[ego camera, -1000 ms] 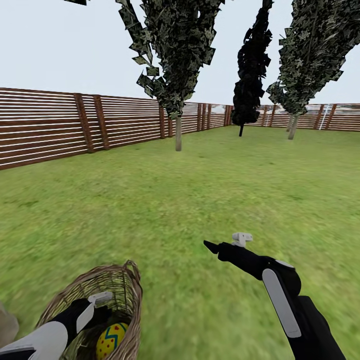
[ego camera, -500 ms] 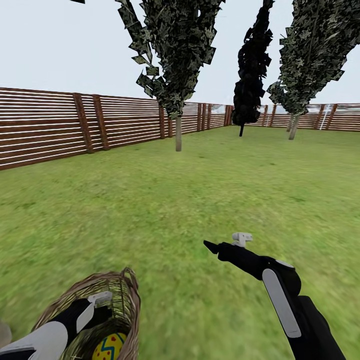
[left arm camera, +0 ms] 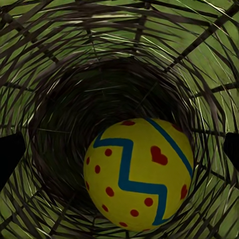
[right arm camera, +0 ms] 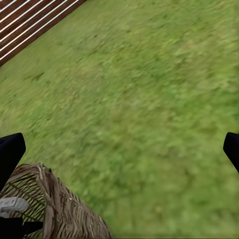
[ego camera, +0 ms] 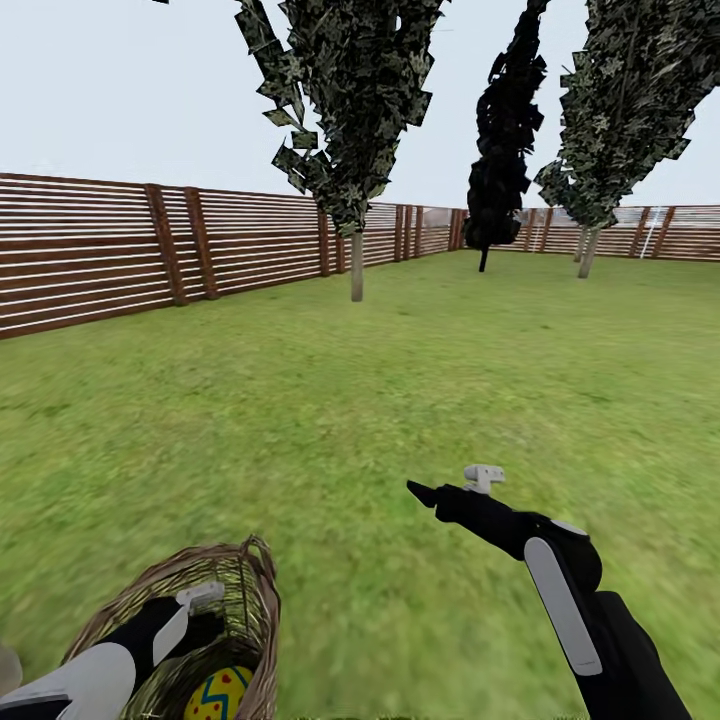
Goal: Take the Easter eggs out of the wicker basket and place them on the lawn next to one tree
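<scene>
The wicker basket (ego camera: 255, 600) stands on the lawn (ego camera: 380, 380) at the lower left of the head view. One Easter egg (ego camera: 222, 693), yellow with a blue zigzag and red dots, lies at its bottom. My left gripper (ego camera: 203, 628) reaches down into the basket. In the left wrist view it (left arm camera: 119, 152) is open just above the egg (left arm camera: 139, 174), its dark fingertips (left arm camera: 10, 157) out at the picture's edges. My right gripper (ego camera: 437, 492) hovers open over bare grass to the right of the basket, holding nothing. The right wrist view catches the basket's rim (right arm camera: 47, 199).
A thin-trunked tree (ego camera: 356, 268) stands ahead near the brown slat fence (ego camera: 120, 250). Farther back are a black conifer (ego camera: 497, 150) and another thin-trunked tree (ego camera: 588, 250). Open grass stretches between me and them. A grey sliver (ego camera: 7, 668) shows left of the basket.
The basket and egg sit slightly lower in the head view and the grey sliver has shrunk, while fence and trees hardly shifted. Both arms hold the same pose.
</scene>
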Controlling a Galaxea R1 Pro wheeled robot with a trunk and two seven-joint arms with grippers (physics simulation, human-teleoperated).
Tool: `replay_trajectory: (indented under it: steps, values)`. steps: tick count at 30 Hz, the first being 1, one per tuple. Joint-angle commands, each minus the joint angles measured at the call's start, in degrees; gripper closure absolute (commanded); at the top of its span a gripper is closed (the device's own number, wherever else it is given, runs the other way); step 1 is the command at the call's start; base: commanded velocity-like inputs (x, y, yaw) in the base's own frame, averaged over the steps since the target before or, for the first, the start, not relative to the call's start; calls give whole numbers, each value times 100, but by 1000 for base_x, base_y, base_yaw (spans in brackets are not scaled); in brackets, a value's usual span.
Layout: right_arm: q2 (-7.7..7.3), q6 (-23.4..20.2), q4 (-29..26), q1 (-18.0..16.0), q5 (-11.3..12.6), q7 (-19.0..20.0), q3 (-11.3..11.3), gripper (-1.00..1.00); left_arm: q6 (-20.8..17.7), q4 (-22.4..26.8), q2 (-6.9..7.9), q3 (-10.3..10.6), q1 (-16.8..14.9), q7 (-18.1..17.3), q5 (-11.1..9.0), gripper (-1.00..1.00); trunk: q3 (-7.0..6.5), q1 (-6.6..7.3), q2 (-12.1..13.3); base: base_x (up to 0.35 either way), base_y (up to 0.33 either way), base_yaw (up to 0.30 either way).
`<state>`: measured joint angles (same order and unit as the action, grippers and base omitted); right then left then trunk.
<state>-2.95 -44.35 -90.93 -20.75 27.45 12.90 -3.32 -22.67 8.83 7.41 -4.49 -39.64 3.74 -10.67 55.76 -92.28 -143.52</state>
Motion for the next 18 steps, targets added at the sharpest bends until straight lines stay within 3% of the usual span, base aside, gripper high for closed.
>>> replay_trajectory:
  steps: [1, 18]
  values:
    - [-3, -21, -4, -2, -13, 20, -1, -100, -35, 13, -3, -44, 0, 30, -41, -100, 28, -1, -4, 0, 0, 0]
    - [2, -21, -5, 0, -12, 20, -10, -100, -35, 13, -3, -44, 0, 30, -41, -100, 405, -45, -27, 0, 0, 0]
